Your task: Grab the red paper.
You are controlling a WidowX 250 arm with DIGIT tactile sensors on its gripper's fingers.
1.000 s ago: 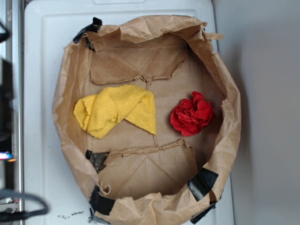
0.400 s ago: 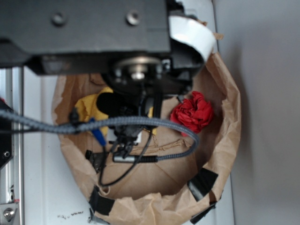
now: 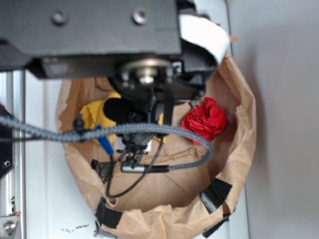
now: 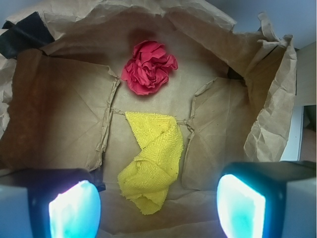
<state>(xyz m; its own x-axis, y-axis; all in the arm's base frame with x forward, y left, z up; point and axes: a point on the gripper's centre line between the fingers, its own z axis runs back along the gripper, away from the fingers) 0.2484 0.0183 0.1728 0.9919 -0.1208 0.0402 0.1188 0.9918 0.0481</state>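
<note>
The red paper (image 3: 205, 121) (image 4: 148, 67) is a crumpled, rose-like wad lying on the floor of the brown paper bag (image 3: 244, 144) (image 4: 59, 114), to the right of the arm in the exterior view. My gripper (image 4: 157, 210) hangs above the bag with its two fingers wide apart and nothing between them. In the wrist view its glowing pads (image 4: 74, 210) frame the yellow cloth (image 4: 153, 166), and the red paper lies farther ahead, beyond the cloth. The arm's body hides the fingers in the exterior view.
The yellow terry cloth (image 3: 94, 113) lies mid-bag, mostly hidden under the arm. The bag's crumpled walls (image 4: 275, 104) rise all round, with black tape (image 3: 215, 194) at the rim. The bag sits on a white tray (image 3: 45, 149). A grey cable (image 3: 149, 130) loops below the arm.
One second ago the arm was out of the exterior view; it has since come in over the bag, covering most of the yellow cloth. Since 0.4 s ago it has barely moved.
</note>
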